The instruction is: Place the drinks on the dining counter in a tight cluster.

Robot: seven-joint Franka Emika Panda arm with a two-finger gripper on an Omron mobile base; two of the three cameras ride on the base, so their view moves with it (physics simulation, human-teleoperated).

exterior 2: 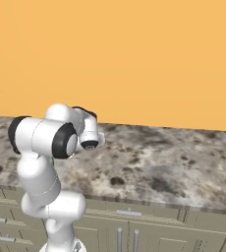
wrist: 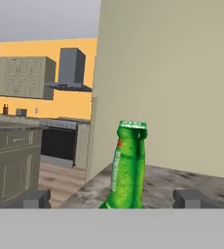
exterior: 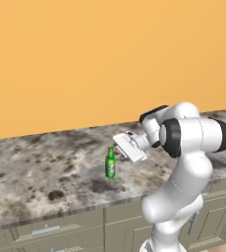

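Since the green bottle (wrist: 126, 168) is slick, tippy glass, we'd grab mid-body; gripper (wrist: 113, 198) jaws sit wide apart.

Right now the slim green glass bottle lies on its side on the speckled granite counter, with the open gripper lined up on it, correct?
Not quite: the slim green glass bottle stands upright on the speckled granite counter, as the left base view shows. The open gripper is indeed lined up on it.

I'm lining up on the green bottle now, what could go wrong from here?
The green bottle is slim and upright, so a finger brushing its neck could tip it. In the hand view only the neck sits between the open fingers; closing that high may let it swing or slip. The bottle stands fairly near the dining counter front edge, so a toppled bottle could roll off.
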